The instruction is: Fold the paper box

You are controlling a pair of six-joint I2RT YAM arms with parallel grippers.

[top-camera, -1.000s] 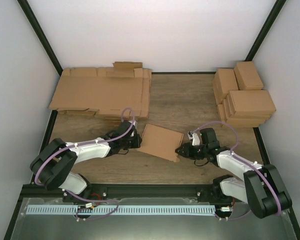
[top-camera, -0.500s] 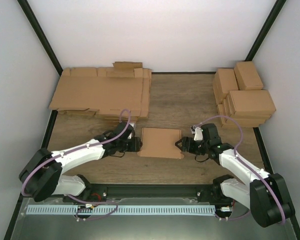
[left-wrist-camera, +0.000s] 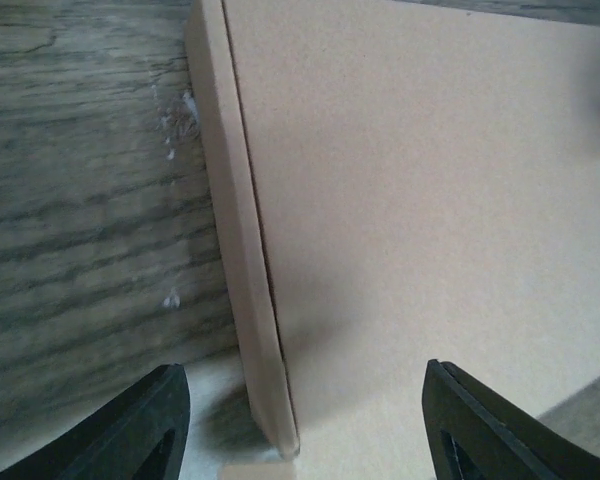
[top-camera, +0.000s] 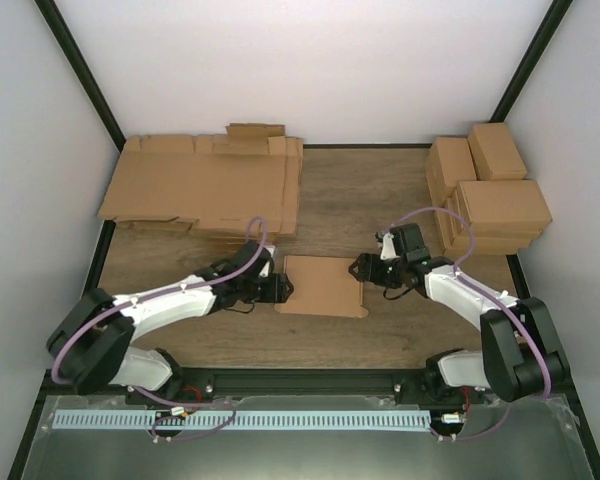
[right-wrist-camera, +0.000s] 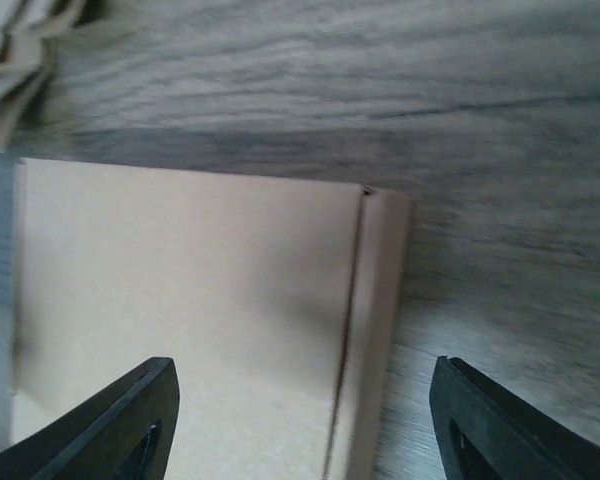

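Now, paper box (top-camera: 322, 286) flat on table (top-camera: 350, 200), left fingers (left-wrist-camera: 145, 425) and right fingers (right-wrist-camera: 130, 420) wide, empty, at its ends.

The paper box (top-camera: 323, 286) is plain brown; the table (top-camera: 360, 200) shows grey-brown wood grain.

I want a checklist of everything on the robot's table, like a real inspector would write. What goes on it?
Surface: wooden table, brown planks with dark grain.
Job's things: paper box lies flat in the middle and looks folded shut.
Clutter: pile of flat cardboard sheets at far left; stack of finished boxes at far right.
Claws: left claw open at the box's left edge; right claw open by its far right corner; neither holds it.
Cables: purple cables loop along both arms, off the box.
Surroundings: white walls, black frame posts.
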